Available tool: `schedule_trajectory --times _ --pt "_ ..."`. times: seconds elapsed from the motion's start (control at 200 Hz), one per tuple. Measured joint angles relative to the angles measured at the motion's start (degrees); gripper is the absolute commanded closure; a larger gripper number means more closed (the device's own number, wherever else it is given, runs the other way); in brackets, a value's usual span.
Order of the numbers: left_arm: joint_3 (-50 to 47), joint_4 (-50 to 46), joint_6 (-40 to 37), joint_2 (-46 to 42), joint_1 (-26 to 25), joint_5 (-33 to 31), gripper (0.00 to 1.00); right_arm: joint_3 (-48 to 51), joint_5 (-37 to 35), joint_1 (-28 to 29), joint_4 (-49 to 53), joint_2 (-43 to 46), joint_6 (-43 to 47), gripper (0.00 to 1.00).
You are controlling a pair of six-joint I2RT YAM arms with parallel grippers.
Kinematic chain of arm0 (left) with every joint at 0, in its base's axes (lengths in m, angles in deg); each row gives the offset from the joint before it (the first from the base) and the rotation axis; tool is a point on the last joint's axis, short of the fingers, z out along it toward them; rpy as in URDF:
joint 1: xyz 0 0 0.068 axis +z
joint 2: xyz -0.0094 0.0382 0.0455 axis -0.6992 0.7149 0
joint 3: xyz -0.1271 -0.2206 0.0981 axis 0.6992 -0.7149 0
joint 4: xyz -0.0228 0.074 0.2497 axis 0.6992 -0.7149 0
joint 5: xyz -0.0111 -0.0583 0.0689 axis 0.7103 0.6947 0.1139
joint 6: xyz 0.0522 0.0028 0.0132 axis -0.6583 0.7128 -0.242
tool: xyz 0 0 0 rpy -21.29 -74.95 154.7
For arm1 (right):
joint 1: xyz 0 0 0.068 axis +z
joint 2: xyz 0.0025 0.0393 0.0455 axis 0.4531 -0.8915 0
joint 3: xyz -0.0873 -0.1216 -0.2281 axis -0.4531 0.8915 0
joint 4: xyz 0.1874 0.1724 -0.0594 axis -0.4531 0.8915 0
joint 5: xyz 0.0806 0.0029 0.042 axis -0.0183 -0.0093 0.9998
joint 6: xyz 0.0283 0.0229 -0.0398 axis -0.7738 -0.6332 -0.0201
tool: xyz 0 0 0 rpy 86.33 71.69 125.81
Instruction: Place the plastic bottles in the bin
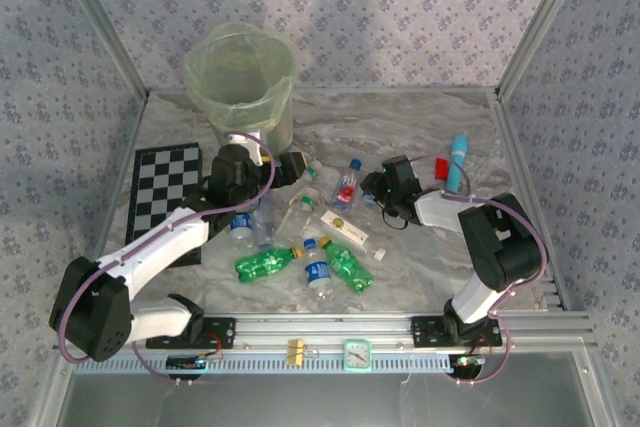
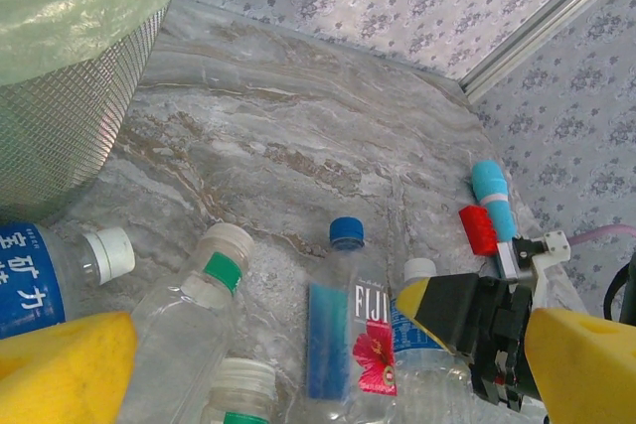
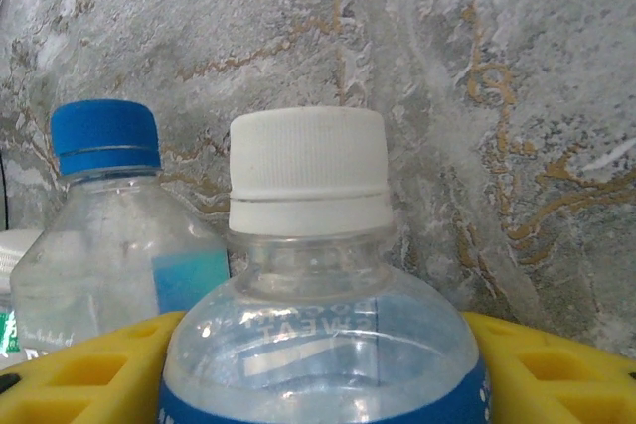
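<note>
Plastic bottles (image 1: 265, 263) are scattered on the marble table (image 1: 420, 127) between the two arms, close to the bin (image 1: 262, 112) at the back, left of centre. One white-capped bottle (image 3: 318, 275) is pinched by the right gripper (image 3: 318, 389), its yellow pads (image 3: 542, 369) being seen against both flanks with no gap. The left gripper (image 2: 318, 374) is spread wide, with nothing held.

The hold is taken at the rounded shoulder, so the smooth, thin wall could be squeezed out of the pads, or buckled if the pinch is tightened. The blue-capped Fiji bottle (image 2: 370, 320), just beside, could be dragged or rolled on the lift. A carry toward the bin would pass the left arm (image 1: 160, 242), so a clash is judged possible.

The held bottle's cap points away from the wrist. Its long axis runs in line with the fingers, toward the back wall.
</note>
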State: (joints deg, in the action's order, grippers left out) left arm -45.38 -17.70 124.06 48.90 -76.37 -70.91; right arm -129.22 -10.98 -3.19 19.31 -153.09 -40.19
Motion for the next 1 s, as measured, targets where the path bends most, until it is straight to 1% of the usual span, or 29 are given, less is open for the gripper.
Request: schedule_trajectory --times 0.13,0.235,0.38,0.635,0.87,1.005 --pt "0.0 0.3 0.0 1.2 0.0 2.1 0.00 -0.1 0.7 -0.3 0.1 2.9 3.3 0.44" --pt "0.1 1.6 0.0 3.1 0.0 5.3 0.00 -1.4 2.4 -0.5 0.6 6.4 6.1 0.44" --pt "1.6 4.0 0.4 6.4 0.0 11.6 0.00 -6.0 6.7 -0.5 0.6 8.7 9.1 0.45" --pt "6.1 9.1 1.5 12.0 -0.9 22.8 0.00 -11.2 14.4 0.1 0.0 9.2 12.7 0.45" --pt "12.3 6.8 -1.0 17.6 -4.8 29.9 0.00 -12.6 19.4 1.0 0.0 9.2 14.2 0.45" --pt "15.1 3.8 -2.8 20.4 -6.2 31.2 0.00 -12.7 19.9 1.0 0.8 9.2 14.9 0.45"
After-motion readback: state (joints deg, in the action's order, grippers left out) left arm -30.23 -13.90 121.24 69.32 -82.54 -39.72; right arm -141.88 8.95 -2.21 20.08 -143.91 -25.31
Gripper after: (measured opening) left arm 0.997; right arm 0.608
